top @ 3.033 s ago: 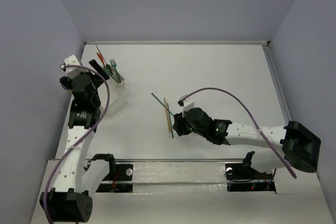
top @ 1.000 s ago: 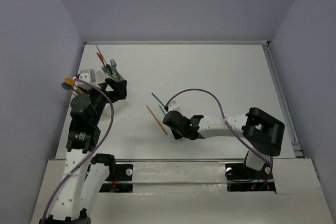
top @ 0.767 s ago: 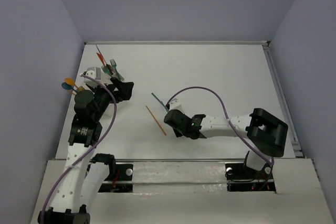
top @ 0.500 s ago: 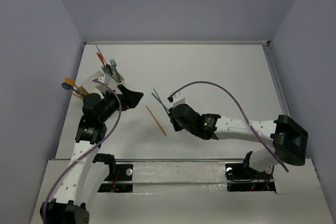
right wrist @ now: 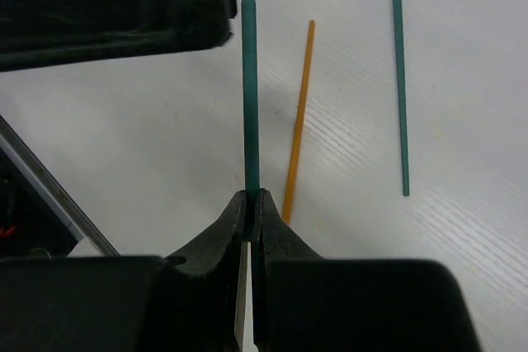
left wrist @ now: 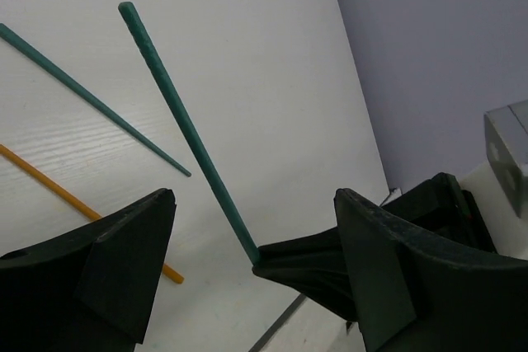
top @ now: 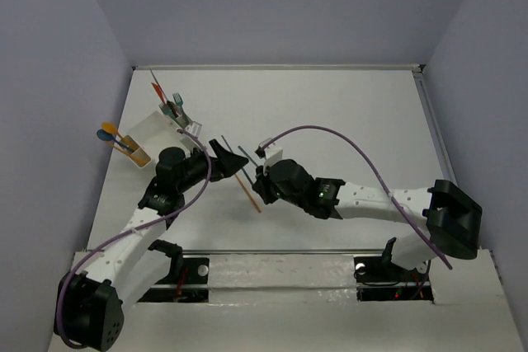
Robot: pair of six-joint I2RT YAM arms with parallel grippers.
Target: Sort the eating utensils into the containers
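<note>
My right gripper (right wrist: 250, 195) is shut on the end of a teal stick (right wrist: 247, 72) and holds it above the table; it sits mid-table in the top view (top: 257, 180). My left gripper (left wrist: 254, 197) is open, and the held stick (left wrist: 186, 125) runs between its spread fingers (left wrist: 124, 261) without touching them. In the top view the left gripper (top: 223, 157) is just left of the right one. A second teal stick (right wrist: 400, 80) and an orange stick (right wrist: 297, 121) lie on the table. The white organiser (top: 153, 129) at the far left holds spoons (top: 111, 133) and forks (top: 173, 105).
The orange stick (top: 247, 192) lies just below both grippers. The table's left edge runs beside the organiser. A metal rail (top: 272, 253) crosses the near edge by the arm bases. A purple cable (top: 330, 133) arches over the right arm.
My left arm has swung from the organiser to mid-table, its gripper now beside the right one. My right gripper has lifted one teal stick off the table and turned it towards the left gripper.
</note>
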